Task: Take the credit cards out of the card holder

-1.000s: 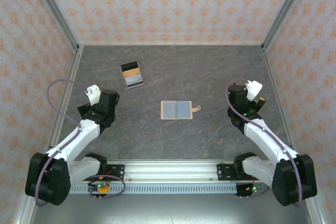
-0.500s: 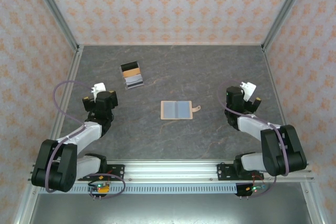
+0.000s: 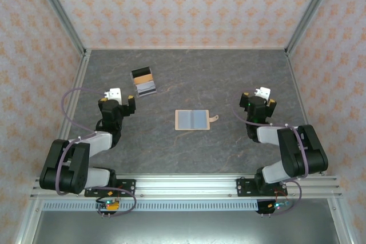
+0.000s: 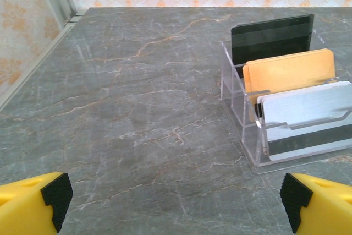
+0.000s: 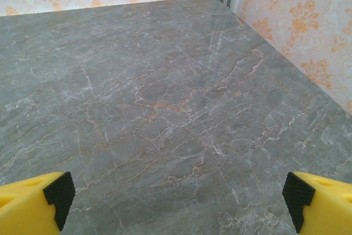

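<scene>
The card holder [image 3: 193, 119], a beige-tan wallet with a snap tab, lies spread open at the table's middle, its pale blue-grey pockets facing up. The credit cards [image 3: 144, 82] stand in a clear tiered stand at the back left: black [image 4: 272, 37], tan-orange [image 4: 289, 72] and grey-white [image 4: 308, 108]. My left gripper [image 3: 117, 99] [image 4: 176, 202] is open and empty, low over the table, just short of the stand and to its left. My right gripper [image 3: 258, 100] [image 5: 179, 199] is open and empty to the right of the card holder, over bare table.
The clear acrylic stand [image 4: 242, 119] sits ahead and right of the left gripper. Patterned walls with metal posts [image 3: 63, 24] close the grey marbled table [image 3: 194, 78] on three sides. Both arms are folded back close to the rail [image 3: 183, 184] at the near edge.
Both arms have moved slightly toward each other. Their grippers have turned to face the far wall and stayed open. The card holder and the cards have not moved.
</scene>
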`<move>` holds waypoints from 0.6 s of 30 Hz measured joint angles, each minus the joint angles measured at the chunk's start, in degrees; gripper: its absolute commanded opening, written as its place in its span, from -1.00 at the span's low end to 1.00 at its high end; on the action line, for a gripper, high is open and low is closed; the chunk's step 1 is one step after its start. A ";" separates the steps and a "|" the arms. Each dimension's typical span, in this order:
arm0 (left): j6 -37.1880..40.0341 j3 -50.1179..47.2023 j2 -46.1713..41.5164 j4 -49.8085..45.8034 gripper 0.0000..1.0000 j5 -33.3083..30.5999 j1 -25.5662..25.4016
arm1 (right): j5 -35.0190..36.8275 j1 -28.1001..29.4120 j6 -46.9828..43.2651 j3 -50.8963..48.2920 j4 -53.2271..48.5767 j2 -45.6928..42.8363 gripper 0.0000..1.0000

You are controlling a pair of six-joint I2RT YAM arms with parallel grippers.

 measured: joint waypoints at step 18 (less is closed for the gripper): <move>-0.70 3.10 9.29 2.01 1.00 -2.78 -0.02 | -0.26 -1.95 2.40 -0.13 3.17 3.41 0.99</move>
